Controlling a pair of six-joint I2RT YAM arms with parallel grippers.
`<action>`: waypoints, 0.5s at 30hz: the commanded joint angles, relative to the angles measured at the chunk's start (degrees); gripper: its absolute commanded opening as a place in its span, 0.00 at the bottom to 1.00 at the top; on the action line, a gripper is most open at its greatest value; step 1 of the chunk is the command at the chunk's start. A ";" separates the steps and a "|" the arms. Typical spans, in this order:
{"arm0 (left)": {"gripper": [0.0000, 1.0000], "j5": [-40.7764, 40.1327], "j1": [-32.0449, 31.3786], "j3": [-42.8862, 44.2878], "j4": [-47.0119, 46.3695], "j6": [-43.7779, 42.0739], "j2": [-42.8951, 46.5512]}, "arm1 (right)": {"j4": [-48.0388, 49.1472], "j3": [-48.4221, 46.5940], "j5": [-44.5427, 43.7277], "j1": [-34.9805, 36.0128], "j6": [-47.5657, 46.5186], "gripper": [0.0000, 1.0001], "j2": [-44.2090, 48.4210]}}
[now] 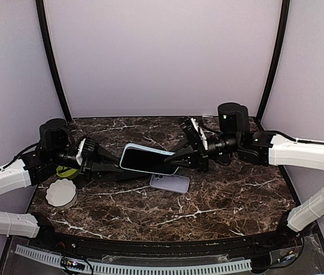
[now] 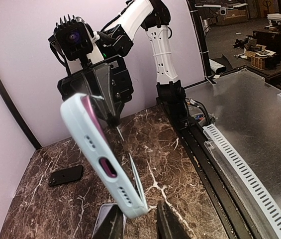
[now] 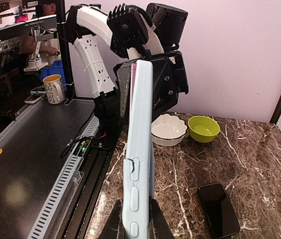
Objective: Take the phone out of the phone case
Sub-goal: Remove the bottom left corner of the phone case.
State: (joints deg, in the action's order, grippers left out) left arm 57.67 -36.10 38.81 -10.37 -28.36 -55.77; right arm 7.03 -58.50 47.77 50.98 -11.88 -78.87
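The phone case [image 1: 147, 149], phone [image 1: 147, 162] seated inside, is held above the worktop [image 1: 236, 195] between both pincers. The right pincer [image 1: 179, 162] is clamped on one end. The left pincer [image 1: 113, 167] is set around the other; its grip cannot be told.

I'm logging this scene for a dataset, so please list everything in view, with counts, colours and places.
cased phone: 1, pale blue case, in the air between both claws
lilac phone: 1, lilac, flat on the table under the held one
black phone: 1, black, flat on the table, screen up
scalloped bowl: 1, white, table's left edge
round bowl: 1, green, beside the white one
table: 1, dark marble, white veins
right claw: 1, black, shut on the cased phone
left claw: 1, black, astride the case's other end; grip unclear
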 commanded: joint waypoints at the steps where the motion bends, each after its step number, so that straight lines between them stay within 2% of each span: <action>1: 0.25 1.46 0.33 0.90 1.01 -0.72 -0.27 | 3.04 -2.92 0.22 -0.27 -1.28 0.00 0.42; 15: 0.24 2.51 0.33 1.10 1.51 -0.78 -1.07 | 0.45 -4.11 0.16 0.08 -3.57 0.00 -0.66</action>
State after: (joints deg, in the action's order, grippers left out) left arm 58.35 -36.10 38.85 -9.72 -28.45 -56.62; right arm 4.62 -59.53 47.51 51.00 -14.50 -79.57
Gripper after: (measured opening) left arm 0.250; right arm 0.095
